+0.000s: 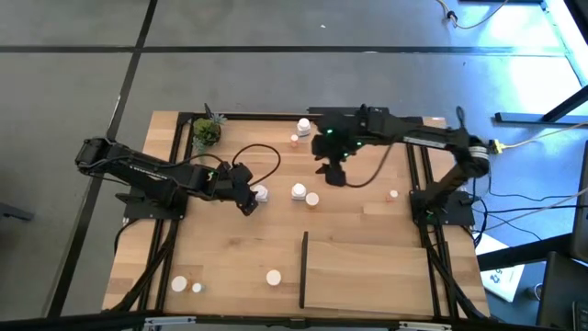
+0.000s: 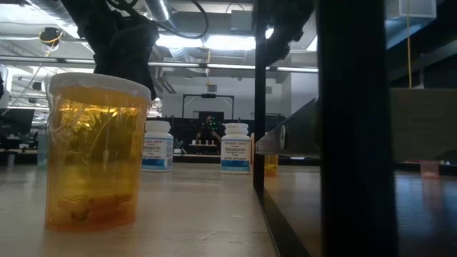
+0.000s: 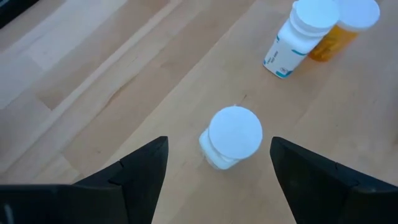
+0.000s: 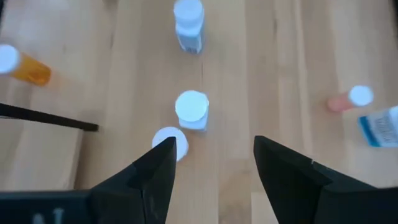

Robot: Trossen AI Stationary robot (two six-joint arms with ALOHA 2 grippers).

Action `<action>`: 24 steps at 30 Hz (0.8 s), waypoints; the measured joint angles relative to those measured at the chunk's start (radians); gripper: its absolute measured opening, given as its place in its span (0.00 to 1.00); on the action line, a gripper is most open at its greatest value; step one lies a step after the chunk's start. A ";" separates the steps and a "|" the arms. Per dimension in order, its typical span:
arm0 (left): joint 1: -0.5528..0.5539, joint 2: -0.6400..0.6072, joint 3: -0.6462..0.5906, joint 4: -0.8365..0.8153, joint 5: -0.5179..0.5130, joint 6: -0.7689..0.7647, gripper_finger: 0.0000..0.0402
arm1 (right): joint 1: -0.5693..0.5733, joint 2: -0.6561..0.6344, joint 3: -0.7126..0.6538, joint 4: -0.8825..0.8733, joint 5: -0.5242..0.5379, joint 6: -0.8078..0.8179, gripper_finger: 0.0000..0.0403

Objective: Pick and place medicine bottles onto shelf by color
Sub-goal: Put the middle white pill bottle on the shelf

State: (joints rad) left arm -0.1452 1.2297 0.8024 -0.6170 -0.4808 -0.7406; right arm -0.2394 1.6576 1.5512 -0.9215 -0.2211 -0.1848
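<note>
The left gripper hangs over a small white bottle with a round white cap, standing mid-counter, fingers spread on either side and not touching it. The right gripper hovers open above two more white-capped bottles, holding nothing. The shelf lies at the counter's near right.

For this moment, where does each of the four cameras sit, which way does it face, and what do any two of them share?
High view: overhead, straight down on the light-wood tabletop; both dark arms, left gripper, right gripper.
Low view: tabletop height, level toward the room; translucent amber bottle close; arms hang from above.
Left wrist view: looks past open fingers at a white-capped white bottle.
Right wrist view: looks past open fingers at scattered bottles.
Shared: the left gripper's white bottle also shows from overhead.
</note>
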 joint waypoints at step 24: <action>0.000 0.000 0.000 -0.001 -0.001 0.019 0.69 | 0.000 0.135 0.098 -0.083 -0.001 -0.036 0.54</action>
State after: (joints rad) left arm -0.1452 1.2297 0.8024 -0.6181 -0.4820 -0.7216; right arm -0.2394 1.7924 1.6497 -1.0044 -0.2221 -0.2208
